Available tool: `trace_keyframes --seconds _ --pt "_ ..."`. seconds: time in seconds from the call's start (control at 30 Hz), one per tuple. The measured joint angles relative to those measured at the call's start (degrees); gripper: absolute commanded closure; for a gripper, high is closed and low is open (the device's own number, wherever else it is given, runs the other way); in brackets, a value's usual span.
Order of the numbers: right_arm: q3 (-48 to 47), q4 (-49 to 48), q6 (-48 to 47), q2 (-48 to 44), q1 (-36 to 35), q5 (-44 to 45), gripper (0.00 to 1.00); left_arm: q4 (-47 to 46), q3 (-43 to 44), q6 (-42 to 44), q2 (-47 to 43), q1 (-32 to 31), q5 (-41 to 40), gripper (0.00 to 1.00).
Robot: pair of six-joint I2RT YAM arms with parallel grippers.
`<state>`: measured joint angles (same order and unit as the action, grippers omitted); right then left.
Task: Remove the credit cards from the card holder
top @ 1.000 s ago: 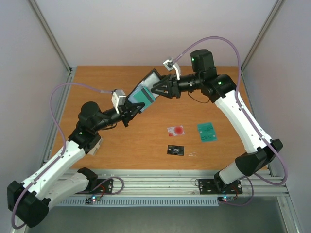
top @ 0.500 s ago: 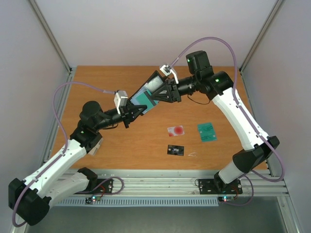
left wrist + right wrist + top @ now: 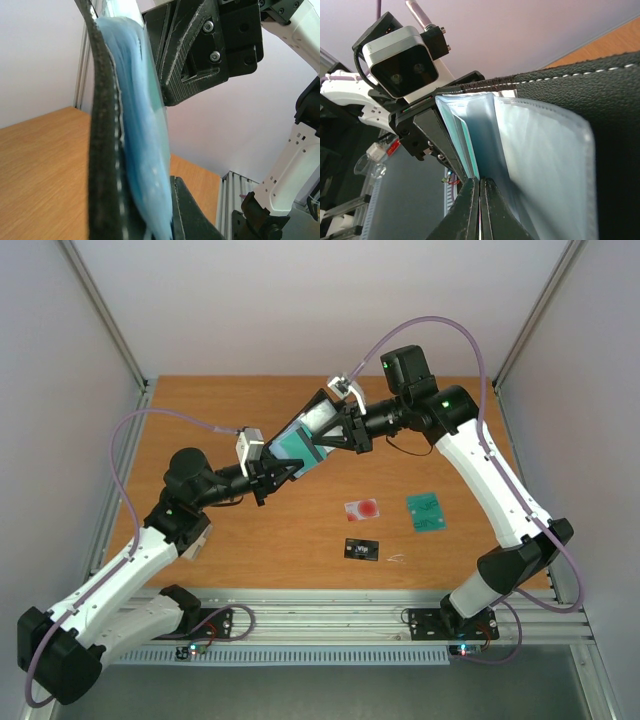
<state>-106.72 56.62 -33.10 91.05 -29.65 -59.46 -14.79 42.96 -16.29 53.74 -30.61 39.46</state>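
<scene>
Three cards flat on counter (image 3: 220, 410), right of middle: whitish card (image 3: 361, 508) with red spot, teal card (image 3: 426, 511) right of it, black card (image 3: 362, 550) nearer, its white print too small to read. Card holder (image 3: 305, 430) aloft over far middle, pale blue sleeves showing. Left gripper (image 3: 285, 468) clamped on its near-left end. Right gripper (image 3: 320, 440) closed tight at sleeve edge; card between tips unclear.

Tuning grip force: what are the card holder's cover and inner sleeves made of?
The card holder has a black, matte, grainy cover with white stitching: leather or imitation, can't tell. Its sleeves look like thin glossy see-through plastic, pale blue, bowing softly.
</scene>
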Motion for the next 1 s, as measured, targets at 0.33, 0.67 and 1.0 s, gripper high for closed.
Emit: trace_keyframes --seconds 0.33,0.67,1.0 --pt "2.1 -1.9 0.7 -1.4 0.1 2.6 0.99 0.0 0.0 0.0 0.0 0.0 0.0 0.82" --pt "4.0 -3.7 1.6 -4.1 1.5 4.5 0.99 -0.1 0.0 0.0 -0.2 0.0 -0.2 0.84" --pt "4.4 -3.7 1.3 -4.4 1.6 1.6 0.87 -0.1 0.0 0.0 -0.2 0.0 -0.2 1.00"
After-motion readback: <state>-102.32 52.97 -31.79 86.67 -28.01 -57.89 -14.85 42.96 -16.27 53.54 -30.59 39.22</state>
